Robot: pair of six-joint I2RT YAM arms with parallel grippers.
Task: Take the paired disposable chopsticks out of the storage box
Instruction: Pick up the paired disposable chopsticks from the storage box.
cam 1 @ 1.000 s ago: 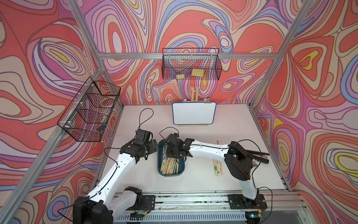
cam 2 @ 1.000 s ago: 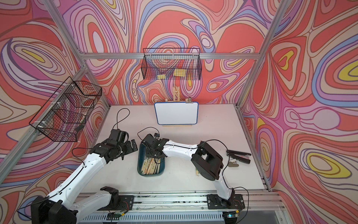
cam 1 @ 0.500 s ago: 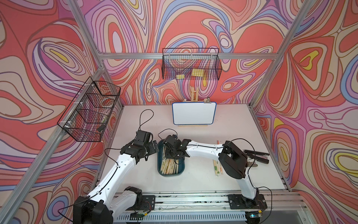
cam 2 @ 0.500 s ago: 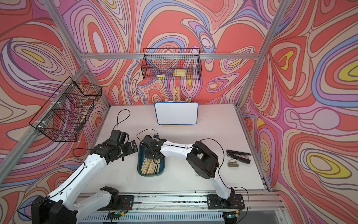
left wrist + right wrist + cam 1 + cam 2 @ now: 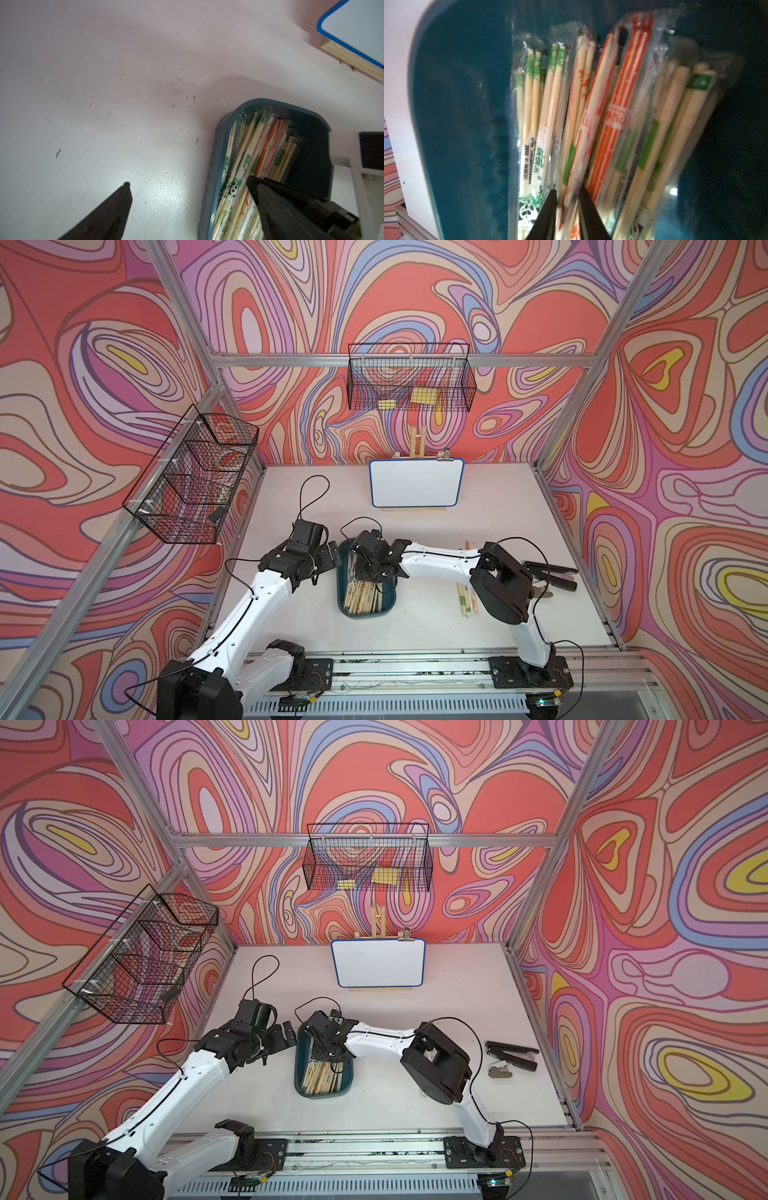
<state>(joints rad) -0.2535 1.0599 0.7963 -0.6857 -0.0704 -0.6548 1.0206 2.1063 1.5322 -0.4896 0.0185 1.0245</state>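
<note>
The right fingers [image 5: 588, 216] stand close together on either side of one pair from the paired disposable chopsticks [image 5: 612, 124], pale bamboo sticks in clear plastic sleeves printed in green, orange or black. The pair between them carries orange marks. Blur hides whether the pads already press it, so I cannot tell if it is pinched.

All round these fingers the other sleeves lie packed side by side, and beyond them rises the wall of the shallow dark teal plastic storage box [image 5: 456, 124].

The left fingers [image 5: 112, 214] are spread wide and hold nothing. One hangs over the bare pale pink surface [image 5: 104, 83], the other over the box's near edge.

Well away from both, under the right arm's elbow, a few sleeved pairs on the surface [image 5: 467, 603] already lie outside the box.

These pairs are likely light and stiff, with slick, crinkly wrapping. A pinch across the narrow width near mid-length should lift one level, though neighbours could cling and drag along.
</note>
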